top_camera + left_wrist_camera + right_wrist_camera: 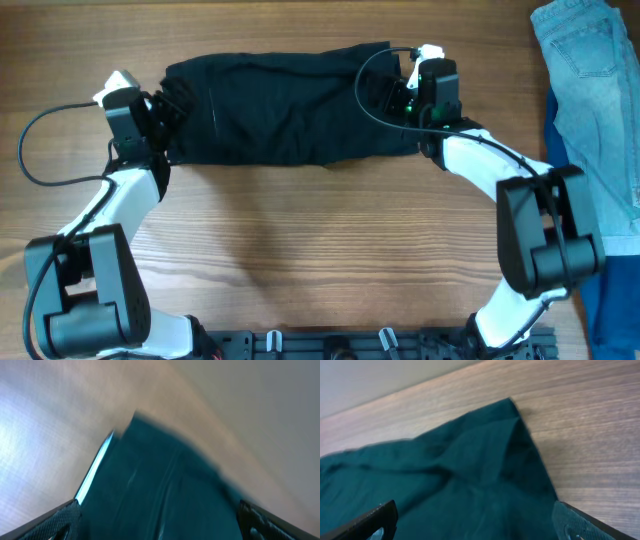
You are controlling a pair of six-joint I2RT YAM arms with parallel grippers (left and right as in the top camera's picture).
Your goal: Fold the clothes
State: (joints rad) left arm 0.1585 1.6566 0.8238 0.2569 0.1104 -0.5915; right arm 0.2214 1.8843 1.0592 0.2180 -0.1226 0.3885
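My left fingers stand wide at the nine o'clock end of the shorts, and my right fingers stand just as wide at the three o'clock end. Cloth lies between the tips on both sides, but nothing is pinched. To do this step well, I judge I should come down low enough that each lower tip slides under every layer at its end. I should close both sides together and carry the ends at one height, so the band does not twist or sag in the middle. A pinch on the top layer alone would likely peel the fold open. The shorts are plain black and soft, and they lie flat as a long band across the twelve o'clock half of the counter. They look already doubled, with shallow creases and a folded corner by my right tips. By my left tips a pale strip runs along one edge — blurred, perhaps the waistband lining. Pale jeans lie well apart, towards two o'clock.
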